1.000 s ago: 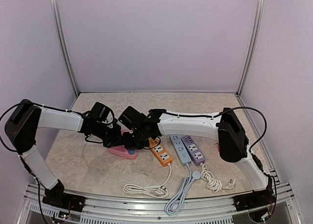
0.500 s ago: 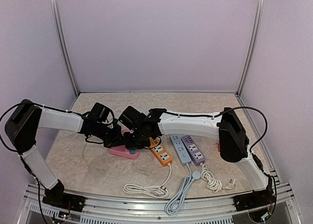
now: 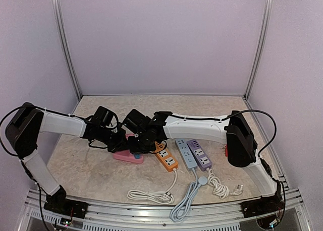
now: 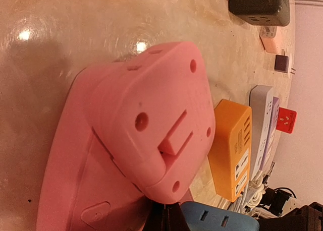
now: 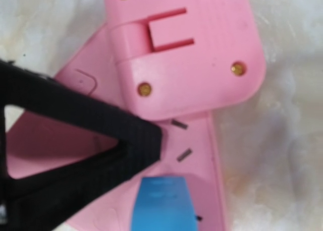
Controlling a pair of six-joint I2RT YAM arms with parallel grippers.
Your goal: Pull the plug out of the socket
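A pink power strip (image 3: 126,156) lies on the table between both grippers. In the left wrist view a bulky pink plug (image 4: 151,115) sits in the strip (image 4: 60,190), with a blue plug (image 4: 217,220) beside it. My left gripper (image 4: 169,218) is shut, its tips pressed on the strip just under the pink plug. It shows as a black triangular finger (image 5: 101,125) in the right wrist view. My right gripper (image 3: 140,144) holds the blue plug (image 5: 161,206) at the strip. Its own fingers are hidden.
Orange (image 3: 166,159), grey (image 3: 185,155) and purple (image 3: 200,155) power strips lie right of the pink one. Their white cords (image 3: 151,194) coil near the front edge. A black socket cube (image 4: 258,4) and a small red item (image 4: 285,121) sit further right.
Both grippers have stayed almost still over the pink strip; nothing has come out of the strip.
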